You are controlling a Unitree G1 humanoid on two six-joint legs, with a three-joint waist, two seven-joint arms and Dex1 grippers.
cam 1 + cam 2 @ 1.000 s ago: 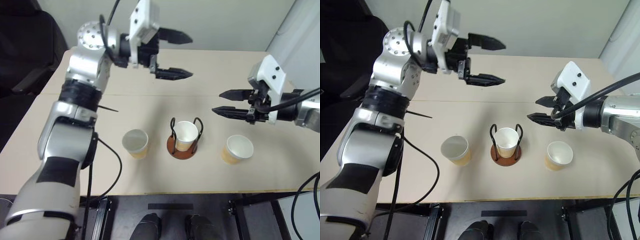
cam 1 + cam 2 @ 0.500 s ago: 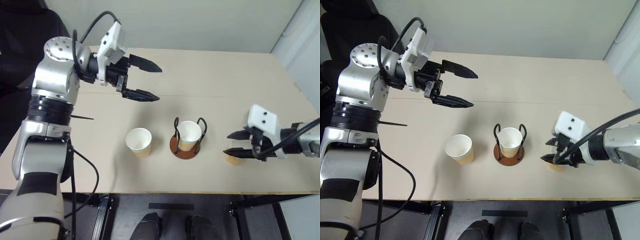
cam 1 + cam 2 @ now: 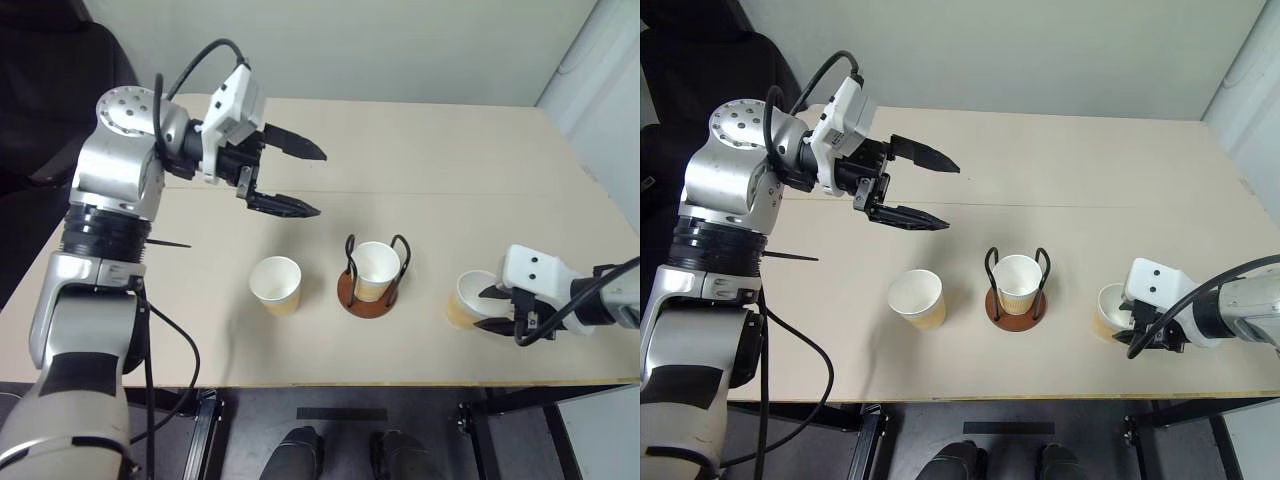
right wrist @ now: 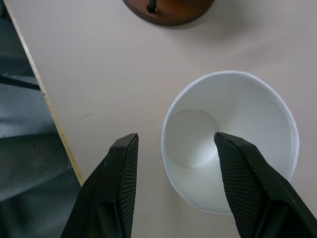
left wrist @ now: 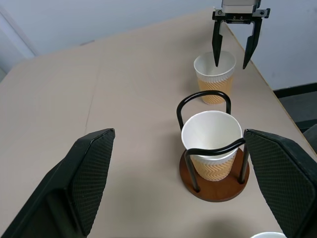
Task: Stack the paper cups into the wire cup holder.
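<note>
The paper cups stand apart on the table (image 3: 430, 140): one (image 3: 376, 270) seated in the wire cup holder (image 3: 367, 296), one (image 3: 275, 284) to its left, one (image 3: 466, 298) with its near wall straddled by the partly open right gripper (image 3: 489, 309), seemingly for a rim pinch, while the left gripper (image 3: 310, 181) hovers spread and empty.

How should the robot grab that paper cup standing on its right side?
Probably by the rim wall, from above: the right cup stands upright and open-mouthed, so one finger of the right gripper can go inside and one outside, pinching the side nearest the table edge.
</note>
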